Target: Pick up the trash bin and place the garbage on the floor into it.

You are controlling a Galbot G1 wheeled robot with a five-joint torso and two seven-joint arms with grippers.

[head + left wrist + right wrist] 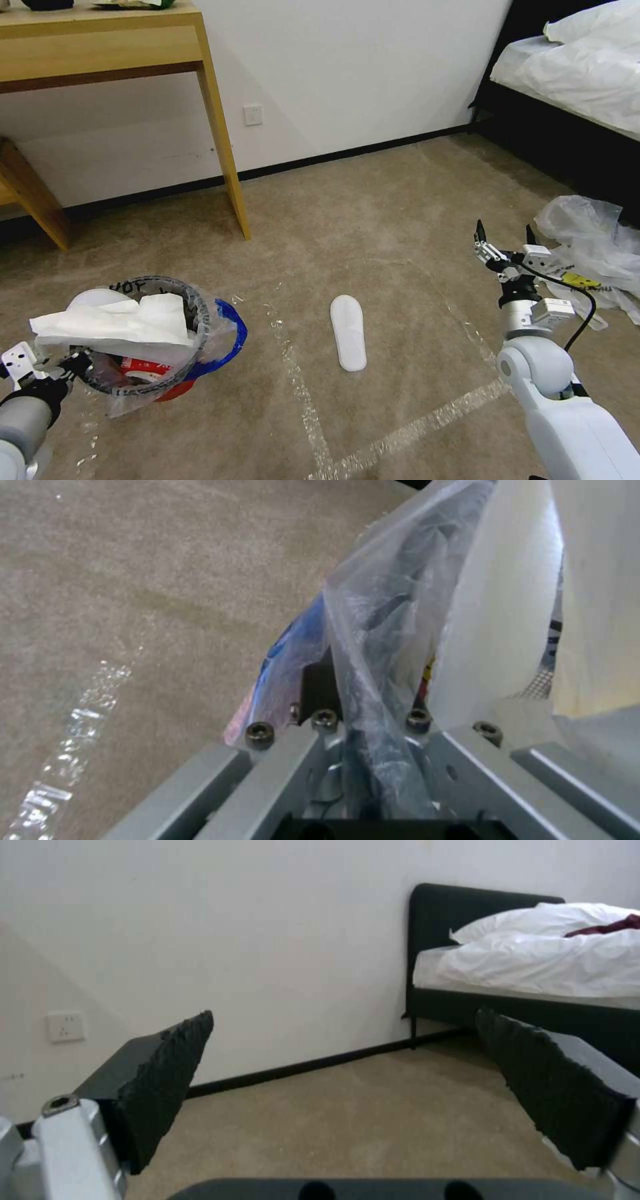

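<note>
One white flat slipper lies on the beige carpet at twelve o'clock; the left gripper pinches the lined dark grey bin's rim at nine, keeping it ready, while the right gripper hangs wide, empty, at three.

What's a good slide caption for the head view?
Left gripper holds the filled trash bin by its rim; right gripper open above carpet, one white slipper remaining.
</note>
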